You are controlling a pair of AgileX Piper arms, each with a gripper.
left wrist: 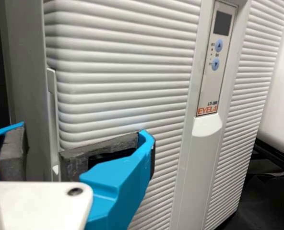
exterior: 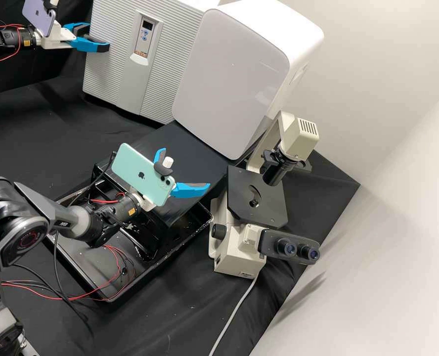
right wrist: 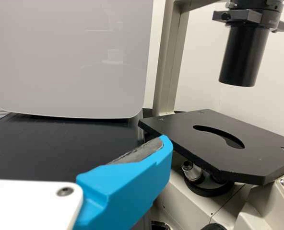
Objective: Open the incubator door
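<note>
Two arms are over the counter (exterior: pixel 29 118), each with its tool open. At the upper left of the high view, the left tool (exterior: pixel 99 36) is at the front of the incubator (exterior: pixel 106 62), its blue fingers spread well apart, with nothing clamped between them. In the left wrist view one finger (left wrist: pixel 118 184) overlaps the ribbed door (left wrist: pixel 123 86), near the long upright handle strip (left wrist: pixel 52 115) along the door's edge; whether it touches the door I cannot tell. The door looks shut, and the control panel (left wrist: pixel 217 62) is set into its front.

The right tool (exterior: pixel 185 168) is also wide open and holds nothing, over the black platform (exterior: pixel 192 155), between the smooth-fronted white cabinet (exterior: pixel 229 74) and the black tray (exterior: pixel 93 291). One of its fingers shows in the right wrist view against the platform and the edge of the microscope stage (right wrist: pixel 218 143).

The white cabinet is right beside the incubator. Near it is the microscope (exterior: pixel 239 247), its twin eyepieces (exterior: pixel 298 249) pointing away from the cabinet. A purple phone (exterior: pixel 39 15) is mounted on the left arm, a green one (exterior: pixel 143 173) on the right. Red and black wires (exterior: pixel 115 262) trail across the tray.
</note>
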